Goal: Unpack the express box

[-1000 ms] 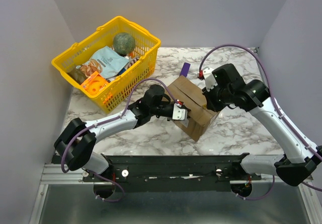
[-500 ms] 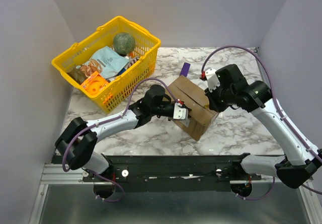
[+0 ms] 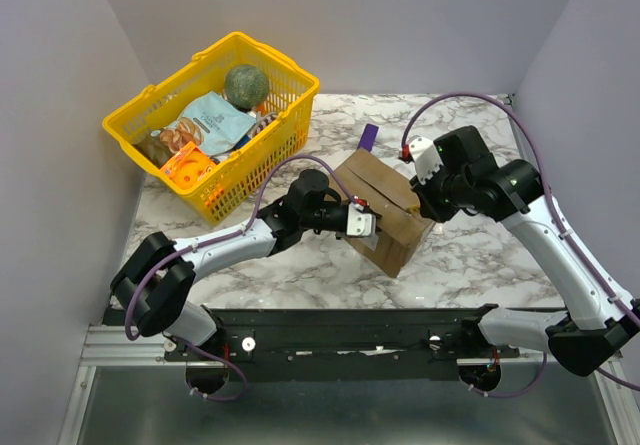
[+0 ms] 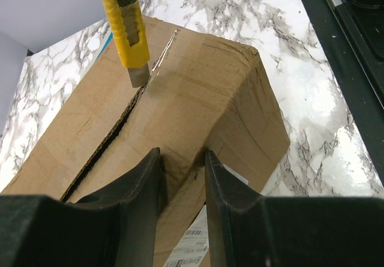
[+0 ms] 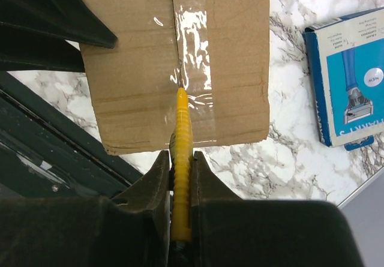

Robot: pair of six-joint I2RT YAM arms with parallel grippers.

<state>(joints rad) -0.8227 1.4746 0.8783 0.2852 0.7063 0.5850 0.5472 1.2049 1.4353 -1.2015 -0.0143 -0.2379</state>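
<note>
Right wrist | step: slitting the tape seam (image 5: 192, 39) | express box (image 5: 138, 69) lies near the yellow basket (image 3: 130, 135), to its right | right gripper (image 5: 181, 159) clamps yellow knife (image 5: 182, 129), tip on seam | left gripper (image 4: 183, 171) against box, grip unclear | next, judged: draw blade steadily along seam, shallow.
</note>
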